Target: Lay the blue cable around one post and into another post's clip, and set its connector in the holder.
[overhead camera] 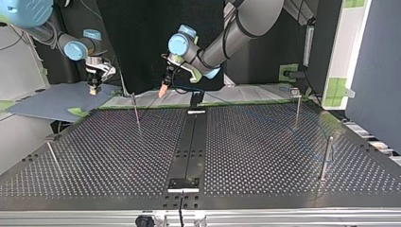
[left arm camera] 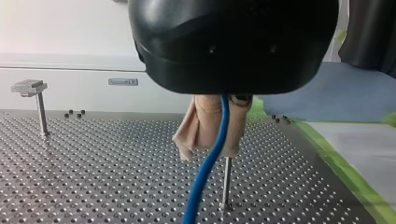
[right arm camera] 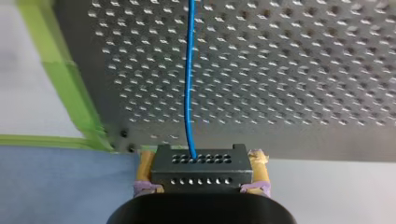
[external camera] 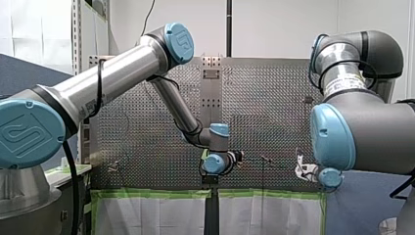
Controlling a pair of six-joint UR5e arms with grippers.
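Embossed logo (external camera: pixel 22 133) on blue joint caps (external camera: pixel 178 42), small label (left arm camera: pixel 123 81) too blurred to read

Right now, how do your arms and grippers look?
My left arm and my right arm are silver tubes with dark grey joints and light blue caps. A black cable wraps the left one. My left gripper is black with beige pads; my right gripper has yellow pads.
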